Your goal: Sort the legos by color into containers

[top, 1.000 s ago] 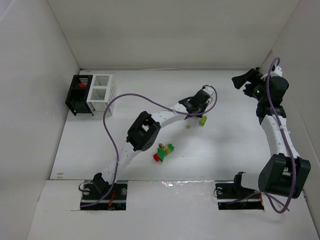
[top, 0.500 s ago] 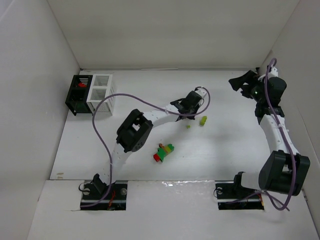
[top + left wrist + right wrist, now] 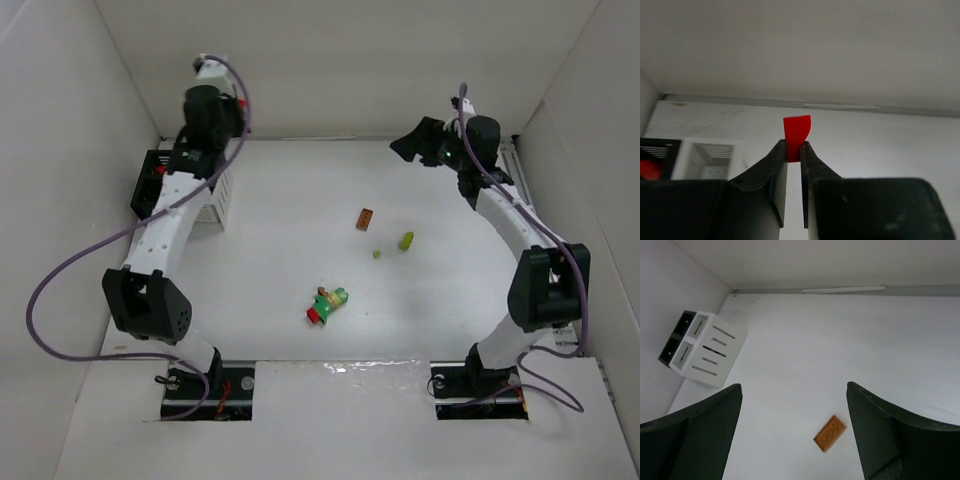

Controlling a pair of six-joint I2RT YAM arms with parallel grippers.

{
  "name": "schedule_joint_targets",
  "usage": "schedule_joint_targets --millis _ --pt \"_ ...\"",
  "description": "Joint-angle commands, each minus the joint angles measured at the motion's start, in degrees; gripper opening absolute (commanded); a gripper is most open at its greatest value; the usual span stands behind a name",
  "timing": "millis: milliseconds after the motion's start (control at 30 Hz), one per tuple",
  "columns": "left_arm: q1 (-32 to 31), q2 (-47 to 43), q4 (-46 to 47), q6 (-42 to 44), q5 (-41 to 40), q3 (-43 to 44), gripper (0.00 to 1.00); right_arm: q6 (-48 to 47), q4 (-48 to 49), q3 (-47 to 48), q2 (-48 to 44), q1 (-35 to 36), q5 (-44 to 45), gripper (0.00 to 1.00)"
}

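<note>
bins: a pair of square open-top plastic boxes with slatted sides, the black bin (image 3: 148, 200) joined to the white bin (image 3: 214, 200), on the matte white tabletop (image 3: 280, 260).
left end effector (image 3: 793, 149): black fingers drawn narrow, pinching a smooth glossy red brick (image 3: 797, 130) that juts past the tips; raised close by the bins.
black bin contents: another red piece (image 3: 649, 170) lies inside.
right end effector (image 3: 795, 440): broad dark fingers spread wide with nothing between them, well right of the bins.
orange plate (image 3: 830, 432): flat, studded, rectangular, lying on the tabletop well right of the bins.
yellow-green brick (image 3: 407, 240): small block beyond the orange plate from the bins, with a tinier yellow-green bit (image 3: 377, 253) near it.
cluster (image 3: 327, 303): red, green and orange bricks joined, well apart from the bins, nearer the arm bases.
change: a second ago the left arm reached over the middle of the tabletop; now it is drawn back to the bins. The right arm has swung inward toward the bins. The cluster and the yellow-green brick lie as before.
</note>
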Motion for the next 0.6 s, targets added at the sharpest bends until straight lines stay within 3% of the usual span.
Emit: schedule_joint_targets --millis 0,100,333,433,567 --pt "9.0 -0.1 -3.8 0.1 0.3 -0.2 0.0 -4.9 1.4 7.7 3.6 3.3 -0.5 0.89" --pt "16.3 0.6 -4.6 0.8 -1.3 1.1 0.0 -7.3 0.5 13.0 8.0 7.1 0.7 0.89" --pt "24.8 8.8 -15.3 8.6 -3.8 9.3 0.0 -10.3 0.0 19.1 14.8 12.3 0.2 0.89" --pt "29.6 11.3 -17.4 7.9 3.5 12.3 0.0 -12.2 -0.6 19.1 15.4 13.9 0.2 0.89" --pt "32.0 15.9 -17.6 9.6 1.9 14.8 0.0 -13.1 -0.6 18.6 15.9 15.2 0.7 0.89"
